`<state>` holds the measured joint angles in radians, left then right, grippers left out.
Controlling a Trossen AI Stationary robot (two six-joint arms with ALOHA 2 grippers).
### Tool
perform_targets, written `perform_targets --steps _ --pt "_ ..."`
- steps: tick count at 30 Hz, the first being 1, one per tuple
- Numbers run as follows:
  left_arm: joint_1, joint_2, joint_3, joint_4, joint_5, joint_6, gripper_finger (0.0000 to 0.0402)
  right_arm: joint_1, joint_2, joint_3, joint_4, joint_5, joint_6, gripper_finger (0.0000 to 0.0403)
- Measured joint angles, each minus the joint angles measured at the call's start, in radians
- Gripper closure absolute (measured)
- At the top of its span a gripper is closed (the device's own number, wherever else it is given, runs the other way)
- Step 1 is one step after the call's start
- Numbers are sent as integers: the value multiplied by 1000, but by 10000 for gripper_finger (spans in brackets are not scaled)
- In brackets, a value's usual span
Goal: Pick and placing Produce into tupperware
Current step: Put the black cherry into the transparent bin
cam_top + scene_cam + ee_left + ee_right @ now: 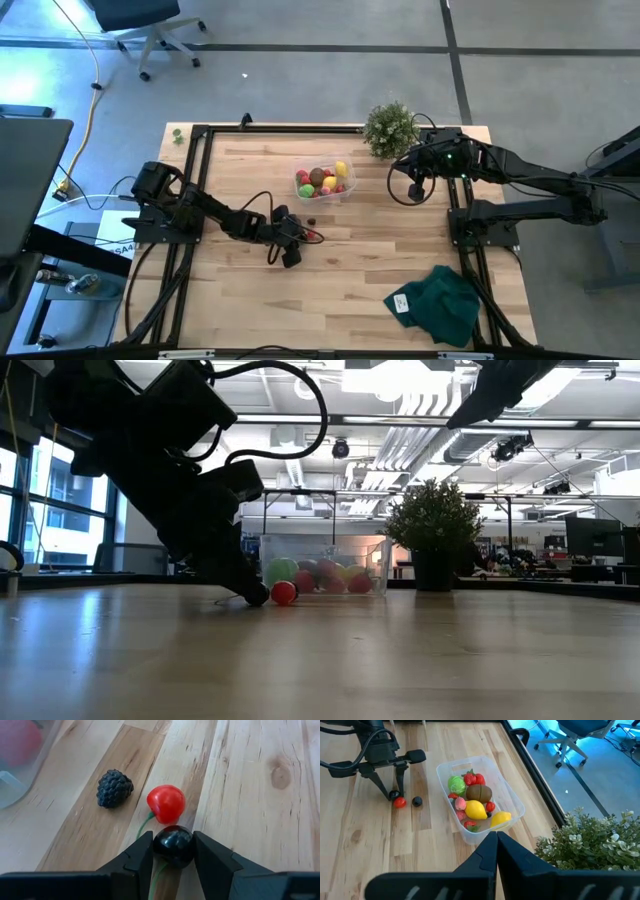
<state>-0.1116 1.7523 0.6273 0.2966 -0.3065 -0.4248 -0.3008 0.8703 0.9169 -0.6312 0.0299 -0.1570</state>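
Observation:
My left gripper [172, 851] is low over the middle of the table [305, 238], shut on a dark cherry. A red cherry [166, 803] lies on the wood just beyond it, with a green stem running back toward the fingers. A blackberry [114, 788] lies beside it. The clear tupperware [325, 184] stands farther back and holds several fruits: a green ball, lemons, a brown kiwi and red berries [476, 800]. My right gripper [496, 840] is shut and hangs in the air to the right of the tupperware, near the plant. My left gripper pinches the dark cherry [173, 845] between its two fingertips, one on either side of the ball. The fingers slant down from the table's left. The dark cherry sits at the table top [258, 596], next to the red cherry [284, 592].
A potted plant [390, 128] stands at the far edge, right of the tupperware. A dark green cloth [440, 302] lies at the near right. Bare wood stretches between the cherries and the near edge. A black frame [205, 135] runs around the table.

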Motion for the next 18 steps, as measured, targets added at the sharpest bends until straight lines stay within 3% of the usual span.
perform_targets --steps 18 --pt "0 -44 0 96 2 12 282 0 0 0 0 0 0 402"
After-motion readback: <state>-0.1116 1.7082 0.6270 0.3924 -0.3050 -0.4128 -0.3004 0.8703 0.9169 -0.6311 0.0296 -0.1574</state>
